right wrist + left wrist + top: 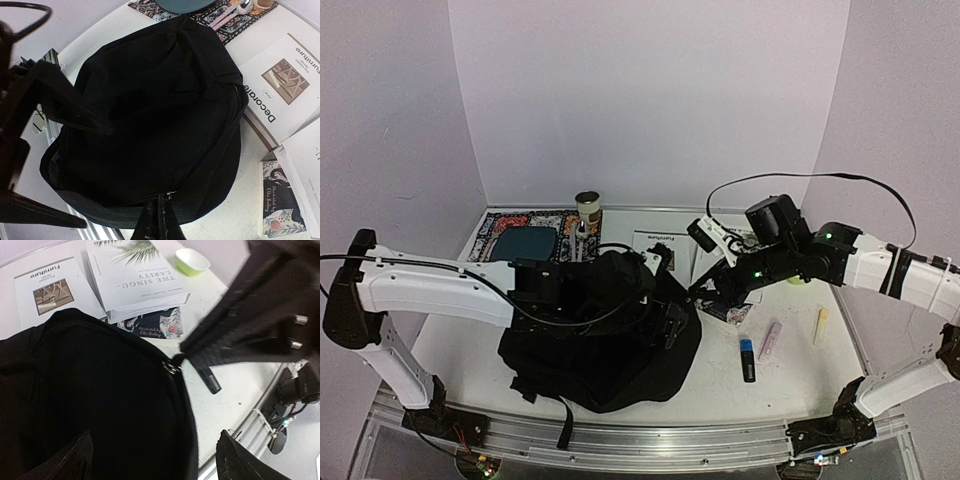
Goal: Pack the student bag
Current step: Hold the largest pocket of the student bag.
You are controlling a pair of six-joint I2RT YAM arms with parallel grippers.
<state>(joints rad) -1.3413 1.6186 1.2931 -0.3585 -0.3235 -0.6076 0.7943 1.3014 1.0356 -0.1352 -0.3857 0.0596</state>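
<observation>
The table (780,400) carries everything, and the student bag (610,350) lies slumped on its near middle, between the two arms, with one strap (565,422) trailing over the near edge.

It is by far the biggest thing here and looks soft through and through. The black fabric sags, folds and takes no shape of its own, so it probably weighs little when empty and gives way wherever it is pushed. Lifting one spot will likely raise only that spot while the rest stays slack on the table. The cloth looks matt rather than slippery, and nothing about it seems fragile. The firmer parts are the best places to take hold: the seamed rim along the zipper (235,115), the straps and the zipper pull (172,365). To open the mouth, I would have one arm pin or lift the rim while the other draws the pull along the track.

In looks it is plain black all over, a rounded dome from above, creased on top, with the zipper curving around its right side.

The left gripper (155,440) hangs over the bag with its fingers spread wide and nothing between them. The right gripper (162,205) sits at the bag's right edge, fingers clenched together on the small metal pull, as far as the wrist views show.
</observation>
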